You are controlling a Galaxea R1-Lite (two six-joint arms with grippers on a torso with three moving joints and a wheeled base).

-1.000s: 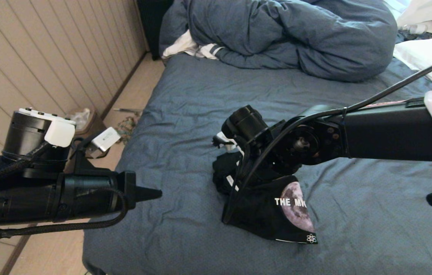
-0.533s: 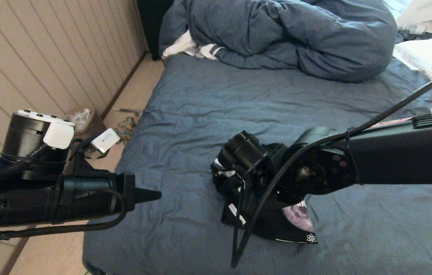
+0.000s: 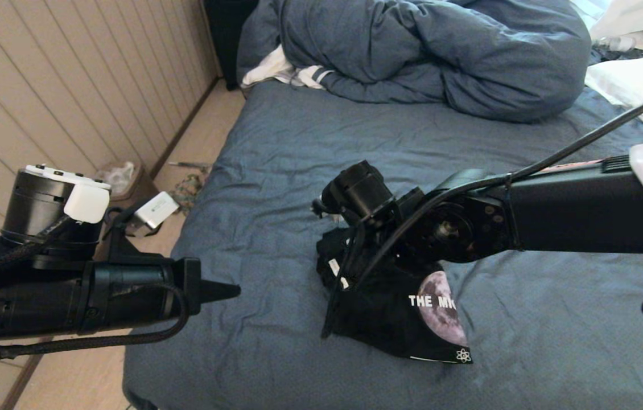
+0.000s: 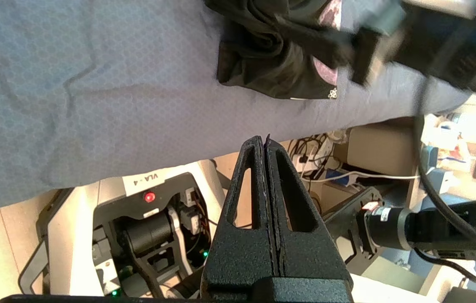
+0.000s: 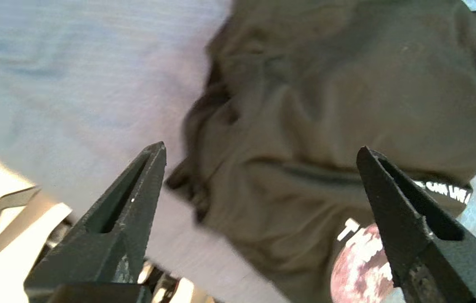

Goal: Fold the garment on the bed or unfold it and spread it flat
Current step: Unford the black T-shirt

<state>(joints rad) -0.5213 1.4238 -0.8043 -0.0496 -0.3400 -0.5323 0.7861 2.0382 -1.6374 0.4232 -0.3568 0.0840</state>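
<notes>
The garment (image 3: 390, 319), a black T-shirt, lies bunched near the front of the bed (image 3: 321, 131), part of its moon graphic (image 3: 441, 310) with white letters facing up. My right gripper (image 5: 261, 147) hovers just above the crumpled black cloth (image 5: 326, 97). It is open wide, with nothing between its fingers. In the head view the right wrist (image 3: 358, 191) hides those fingers and the shirt's far part. My left gripper (image 3: 230, 290) is shut and empty, held off the bed's left front corner, well apart from the garment (image 4: 263, 63).
A bunched blue duvet (image 3: 441, 51) fills the far end of the bed, with a white striped cloth (image 3: 281, 71) at its left and a white pillow (image 3: 640, 85) at the right. Clutter (image 3: 128, 176) lies on the floor by the panelled wall.
My right arm dipped down onto the garment and has come back up above it. The left arm has not moved.
</notes>
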